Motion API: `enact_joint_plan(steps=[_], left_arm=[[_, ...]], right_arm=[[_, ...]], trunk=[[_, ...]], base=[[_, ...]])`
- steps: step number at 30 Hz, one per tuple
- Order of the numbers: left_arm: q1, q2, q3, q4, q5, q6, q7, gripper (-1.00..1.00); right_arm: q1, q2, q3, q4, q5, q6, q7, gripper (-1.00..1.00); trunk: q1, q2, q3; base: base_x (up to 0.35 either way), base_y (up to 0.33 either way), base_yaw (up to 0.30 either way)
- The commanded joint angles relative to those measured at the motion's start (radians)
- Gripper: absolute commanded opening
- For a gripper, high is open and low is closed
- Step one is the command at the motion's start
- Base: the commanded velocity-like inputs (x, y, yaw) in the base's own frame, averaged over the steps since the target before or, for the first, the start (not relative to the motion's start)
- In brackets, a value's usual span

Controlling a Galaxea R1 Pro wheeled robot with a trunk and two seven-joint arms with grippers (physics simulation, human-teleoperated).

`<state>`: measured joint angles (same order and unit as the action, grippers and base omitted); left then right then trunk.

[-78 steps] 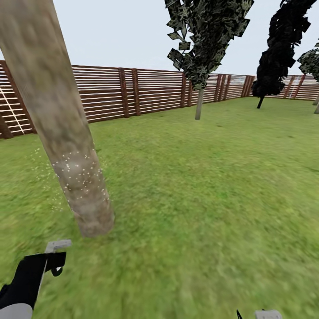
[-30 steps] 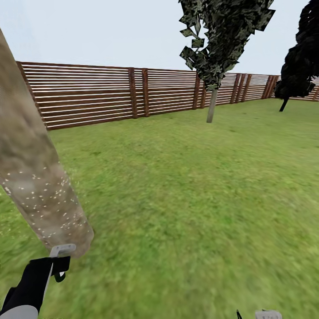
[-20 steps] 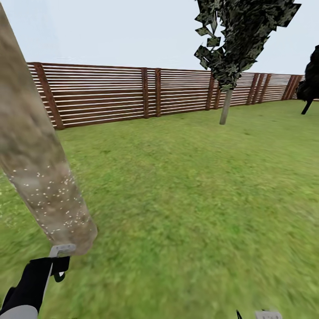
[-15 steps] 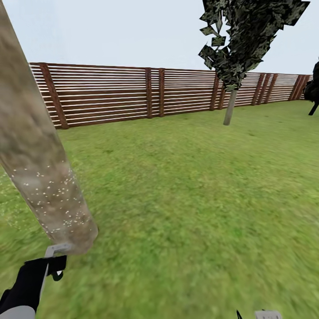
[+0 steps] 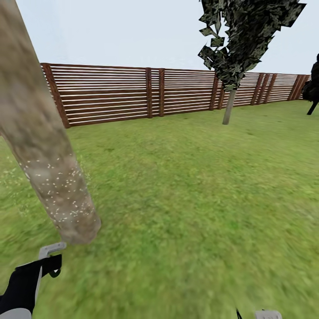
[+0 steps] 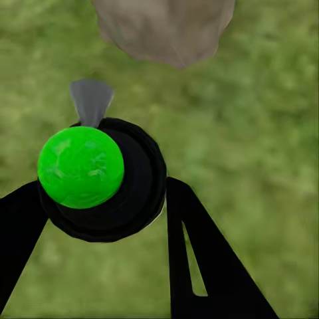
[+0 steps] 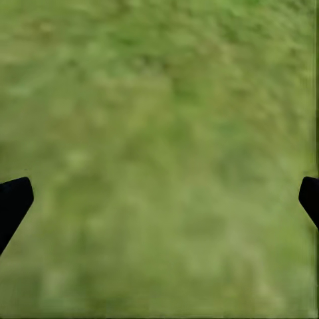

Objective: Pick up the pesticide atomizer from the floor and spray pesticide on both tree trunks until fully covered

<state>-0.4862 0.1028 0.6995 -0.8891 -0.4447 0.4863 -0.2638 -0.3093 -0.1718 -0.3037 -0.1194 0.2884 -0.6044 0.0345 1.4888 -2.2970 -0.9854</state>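
**Head view: atomizer aimed at the base of the near trunk**

Head view shows the garden as a wide lawn backed by a brown slatted fence across the upper half of the frame. The near tree trunk slants down the left side, and its lower part is flecked with pale specks, which I take for spray already landed there; the upper trunk looks bare of them, so coverage is probably incomplete. The second tree stands well apart at the upper right, just before the fence, its thin-looking trunk showing no specks that can be made out at this range.

At the lower left of the frame the left hand sits just below the trunk's foot, gripping the pesticide atomizer. In the left wrist view both fingers press the dark bottle from either side, green spot toward the camera and grey nozzle pointing at the trunk base at the top of that frame, likely so that the spray goes straight onto the bark.

The right hand hangs over bare grass, fingertips wide apart at the frame edges and holding nothing, probably kept clear of the spraying.
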Motion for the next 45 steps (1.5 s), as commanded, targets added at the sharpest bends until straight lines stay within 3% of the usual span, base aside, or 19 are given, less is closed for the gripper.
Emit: enact_joint_plan(steps=[1, 4, 6, 9, 12, 13, 15, 16, 17, 18, 20, 21, 24, 28, 32, 38, 39, 43, 45], left_arm=[[0.0, 0.0, 0.0, 0.002, 0.001, -0.001, -0.001, -1.0], [0.001, -0.003, -0.009, 0.018, 0.0, -0.004, -0.016, -1.0], [0.015, -0.002, -0.015, 0.041, -0.004, -0.048, -0.089, -1.0], [0.08, 0.012, -0.128, 0.046, -0.032, -0.157, -0.372, -1.0], [0.098, 0.013, -0.237, 0.075, -0.082, -0.271, -0.46, -1.0], [0.099, 0.014, -0.287, 0.092, -0.105, -0.297, -0.487, -1.0], [0.099, 0.015, -0.383, 0.112, -0.143, -0.336, -0.532, -1.0], [0.099, 0.016, -0.455, 0.126, -0.166, -0.366, -0.563, -1.0], [0.098, 0.019, -0.507, 0.146, -0.188, -0.38, -0.602, -1.0], [0.097, 0.023, -0.524, 0.158, -0.2, -0.384, -0.626, -1.0], [0.089, 0.037, -0.552, 0.184, -0.254, -0.389, -0.745, -1.0], [0.083, 0.038, -0.56, 0.19, -0.317, -0.391, -0.848, -1.0], [0.066, 0.02, -0.577, 0.173, -0.332, -0.392, -0.86, -1.0], [0.059, 0.043, -0.554, 0.153, -0.308, -0.413, -0.837, -1.0], [0.049, 0.05, -0.535, 0.148, -0.304, -0.409, -0.84, -1.0], [0.015, 0.051, -0.569, 0.148, -0.308, -0.398, -0.872, -1.0], [-0.054, 0.05, -0.679, 0.15, -0.308, -0.396, -0.888, -1.0], [-0.115, 0.048, -0.772, 0.146, -0.308, -0.331, -0.976, -1.0], [-0.141, 0.029, -0.853, 0.145, -0.31, -0.309, -0.992, -1.0]], right_arm=[[0.0, 0.0, 0.0, 0.0, 0.0, 0.0, 0.0, 1.0], [0.0, 0.0, 0.0, 0.0, 0.0, 0.0, -0.001, 1.0], [0.0, 0.0, -0.001, 0.001, 0.0, 0.0, -0.001, 1.0], [0.0, 0.001, 0.001, -0.001, 0.0, 0.001, 0.002, 1.0], [0.001, 0.004, 0.016, -0.071, 0.007, 0.003, 0.008, 1.0], [0.001, 0.016, 0.054, -0.143, 0.027, 0.005, 0.015, 1.0], [0.001, 0.058, 0.192, -0.271, 0.11, 0.026, 0.051, 1.0], [-0.002, 0.086, 0.283, -0.323, 0.173, 0.088, 0.083, 1.0], [-0.013, 0.109, 0.335, -0.354, 0.209, 0.149, 0.126, 1.0], [-0.022, 0.118, 0.348, -0.367, 0.219, 0.172, 0.155, 1.0], [-0.054, 0.138, 0.366, -0.41, 0.232, 0.206, 0.334, 1.0], [-0.065, 0.145, 0.371, -0.454, 0.235, 0.216, 0.514, 1.0], [-0.081, 0.162, 0.37, -0.469, 0.236, 0.232, 0.523, 1.0], [-0.09, 0.182, 0.373, -0.454, 0.236, 0.214, 0.501, 1.0], [-0.092, 0.181, 0.368, -0.468, 0.232, 0.213, 0.515, 1.0], [-0.093, 0.186, 0.366, -0.501, 0.228, 0.228, 0.549, 1.0], [-0.093, 0.187, 0.367, -0.74, 0.228, 0.276, 0.738, 1.0], [-0.093, 0.196, 0.373, -0.857, 0.223, 0.389, 0.742, 1.0], [-0.093, 0.215, 0.374, -0.883, 0.203, 0.424, 0.824, 1.0]], trunk=[[0.0, 0.0, 0.0], [0.0, 0.0, 0.0], [0.0, 0.0, 0.0], [0.0, 0.0, 0.0], [0.0, 0.0, 0.0], [0.0, 0.0, 0.0], [0.0, 0.0, 0.0], [0.0, 0.0, 0.0], [0.0, 0.0, 0.0], [0.0, 0.0, 0.0], [0.0, 0.0, 0.0], [0.0, 0.0, 0.0], [0.0, 0.0, 0.0], [0.0, 0.0, 0.0], [0.0, 0.0, 0.0], [0.0, 0.0, 0.0], [0.0, 0.0, 0.0], [0.0, 0.0, 0.0], [0.0, 0.0, 0.0]], base=[[-0.337, 0.0, 0.0], [-0.337, 0.0, -0.148], [-0.337, 0.0, -0.287], [-0.319, 0.0, -0.248], [-0.232, 0.0, -0.046], [-0.078, 0.0, -0.011], [-0.03, 0.0, -0.004], [-0.008, 0.0, -0.001], [-0.003, 0.0, 0.0], [-0.002, 0.0, 0.0], [0.0, 0.0, 0.0], [0.0, 0.0, 0.0], [0.0, 0.0, 0.0], [0.0, 0.0, 0.0], [0.0, 0.0, 0.0], [0.0, 0.0, 0.0], [0.0, 0.0, 0.0], [0.0, 0.0, 0.0], [0.0, 0.0, 0.0]])
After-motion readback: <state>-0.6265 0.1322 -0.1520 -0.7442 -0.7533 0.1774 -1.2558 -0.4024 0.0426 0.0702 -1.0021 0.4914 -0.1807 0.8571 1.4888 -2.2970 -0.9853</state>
